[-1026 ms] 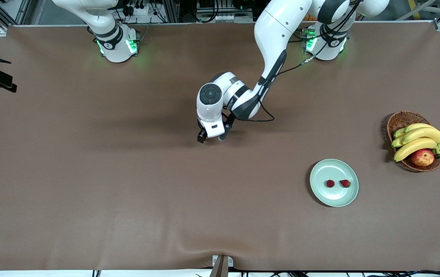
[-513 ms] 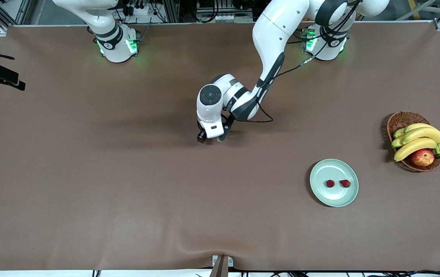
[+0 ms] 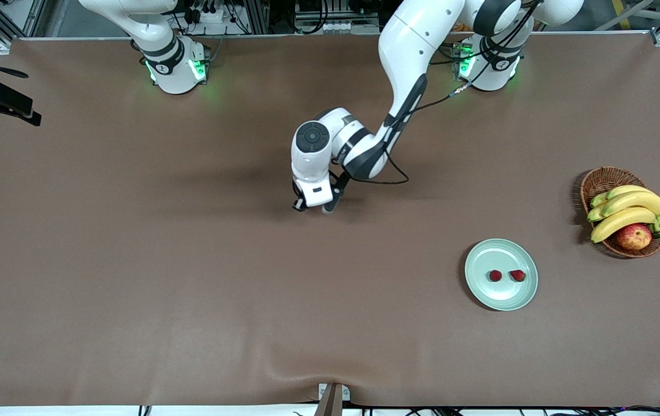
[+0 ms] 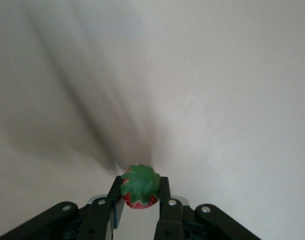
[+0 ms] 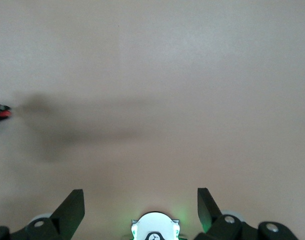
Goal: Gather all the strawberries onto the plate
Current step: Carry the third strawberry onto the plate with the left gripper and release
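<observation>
The brown worktop (image 3: 191, 277) fills the front view, with both arm bases along its edge farthest from the front camera. The left arm (image 3: 407, 75) reaches from its base toward the middle of the worktop and bends down there; the right arm (image 3: 156, 40) waits at its base, its gripper (image 5: 140, 206) held over bare worktop with the jaws spread wide and nothing between them. A wicker basket (image 3: 604, 180) sits toward the left arm's end of the worktop, holding bananas (image 3: 630, 211) and an apple (image 3: 633, 236). The plate (image 3: 501, 292), pale green, lies near the basket and nearer to the front camera than it. The left gripper (image 4: 140, 197) hangs low over the middle of the worktop, well apart from the plate, its jaws drawn in narrow and clamped on a strawberry (image 4: 139, 186); in the left wrist view the berry's green leafy top faces the camera, with the red flesh pinched between the two fingers (image 4: 165, 187). Whether the berry touches the worktop cannot be told. Two more strawberries lie in the plate, just beside each other but apart: berry one (image 3: 495, 275) toward the right arm's end, berry two (image 3: 517, 275) toward the left arm's end.
</observation>
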`<state>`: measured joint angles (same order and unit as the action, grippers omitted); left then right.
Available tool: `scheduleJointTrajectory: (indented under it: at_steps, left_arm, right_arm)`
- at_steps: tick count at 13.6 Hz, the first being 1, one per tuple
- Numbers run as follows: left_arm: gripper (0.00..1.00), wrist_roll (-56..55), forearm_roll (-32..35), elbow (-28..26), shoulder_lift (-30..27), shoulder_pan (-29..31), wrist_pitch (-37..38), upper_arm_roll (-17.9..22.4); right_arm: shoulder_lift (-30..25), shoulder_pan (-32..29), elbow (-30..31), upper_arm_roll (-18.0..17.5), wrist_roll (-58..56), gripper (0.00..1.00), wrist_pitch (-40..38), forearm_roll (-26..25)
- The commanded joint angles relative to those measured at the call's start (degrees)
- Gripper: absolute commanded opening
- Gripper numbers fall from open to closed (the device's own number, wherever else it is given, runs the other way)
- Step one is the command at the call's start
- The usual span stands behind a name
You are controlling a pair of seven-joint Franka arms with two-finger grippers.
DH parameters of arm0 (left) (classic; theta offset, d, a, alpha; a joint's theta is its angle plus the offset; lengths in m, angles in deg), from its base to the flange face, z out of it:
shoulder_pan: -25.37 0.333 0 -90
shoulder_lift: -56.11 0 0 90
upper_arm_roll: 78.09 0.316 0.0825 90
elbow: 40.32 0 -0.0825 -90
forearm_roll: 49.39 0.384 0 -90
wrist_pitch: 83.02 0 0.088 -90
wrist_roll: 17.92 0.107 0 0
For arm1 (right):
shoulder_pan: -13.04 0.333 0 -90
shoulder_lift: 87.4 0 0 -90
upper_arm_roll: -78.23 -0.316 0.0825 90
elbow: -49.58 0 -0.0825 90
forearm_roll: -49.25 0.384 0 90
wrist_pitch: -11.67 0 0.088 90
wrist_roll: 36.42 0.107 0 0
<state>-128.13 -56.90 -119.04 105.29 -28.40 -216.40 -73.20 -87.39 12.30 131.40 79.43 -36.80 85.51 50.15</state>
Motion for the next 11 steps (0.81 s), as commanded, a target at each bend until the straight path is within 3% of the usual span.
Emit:
scheduleJointTrajectory:
  at_steps: [1, 3, 4, 7, 11]
  left_arm:
    - [0.0, -0.8, 1.3, -1.0, -5.5, 0.8, 6.9, 6.9]
    - [0.0, -3.5, 1.1, -1.2, -7.8, 2.3, 8.9, 13.0]
    - [0.0, -3.4, 1.1, -1.7, -9.7, 4.5, 10.6, 14.2]
    - [0.0, -1.2, 1.4, -4.8, -14.7, 14.5, 14.8, 13.8]
    - [0.0, 6.1, -0.4, -12.0, -17.1, 24.6, 10.6, 12.5]
  right_arm:
    - [-0.5, -0.8, 0.8, -1.2, 1.2, 1.0, 0.2, -1.2]
    - [-0.3, -0.8, 0.8, -1.2, 1.1, 1.0, 0.3, -1.2]
    - [0.1, -0.7, 0.5, -1.2, 1.0, 1.0, 0.3, -1.4]
    - [0.1, -0.6, 0.5, -1.3, 1.1, 1.0, 0.2, -2.1]
    - [-0.2, -1.1, -0.1, -1.1, 0.6, 1.0, -0.4, -1.3]
